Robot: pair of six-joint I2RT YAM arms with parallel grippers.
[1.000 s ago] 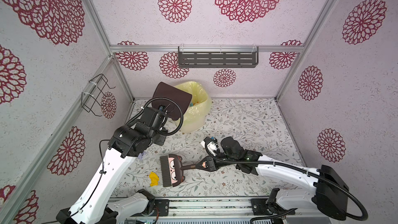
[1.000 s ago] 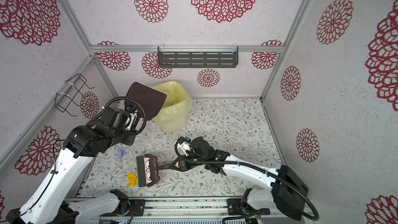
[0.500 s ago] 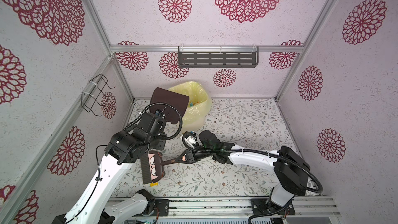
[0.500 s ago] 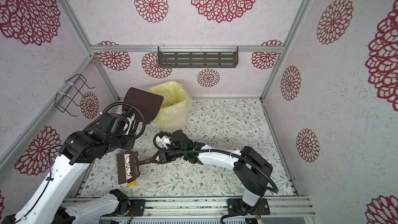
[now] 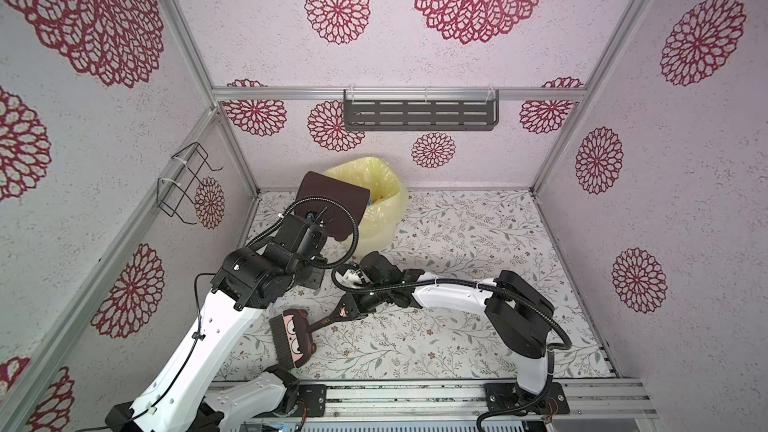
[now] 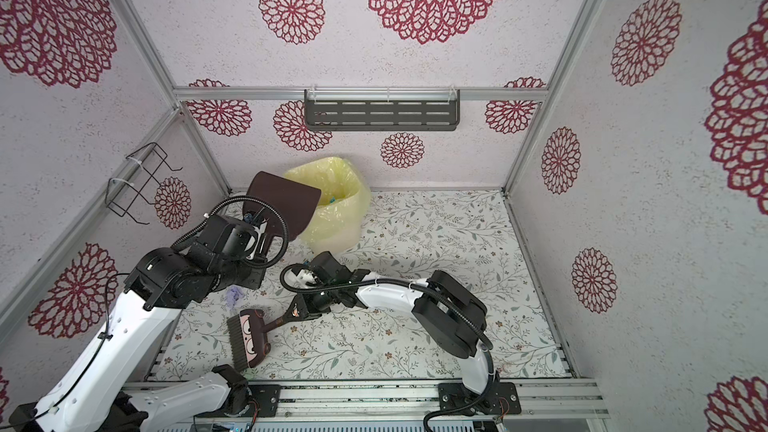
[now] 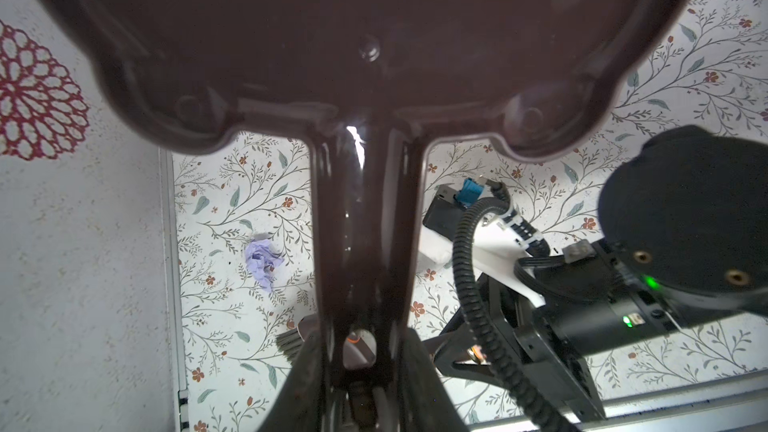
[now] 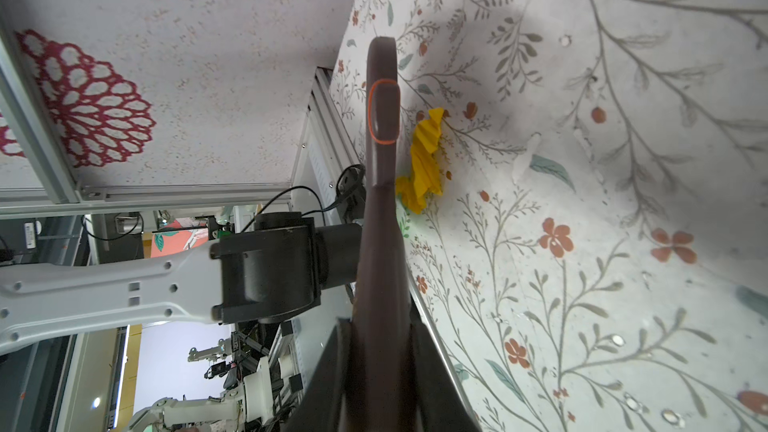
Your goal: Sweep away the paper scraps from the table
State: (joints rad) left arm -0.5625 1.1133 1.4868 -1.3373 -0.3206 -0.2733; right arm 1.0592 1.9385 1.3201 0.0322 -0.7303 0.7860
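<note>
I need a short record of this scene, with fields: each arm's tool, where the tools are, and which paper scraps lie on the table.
left gripper: shut on the dustpan handle
dustpan: held up off the table, by the yellow bag mouth
right gripper: shut on the brush handle
brush: head down at the table, on the left arm's side
scraps on table: one lilac scrap; one yellow scrap beside the brush head

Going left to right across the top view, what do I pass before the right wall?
wire rack → lilac paper scrap → right gripper, shut on the brush handle → right arm's elbow. Left out because they overlap these: brush head, dustpan, yellow bag.
</note>
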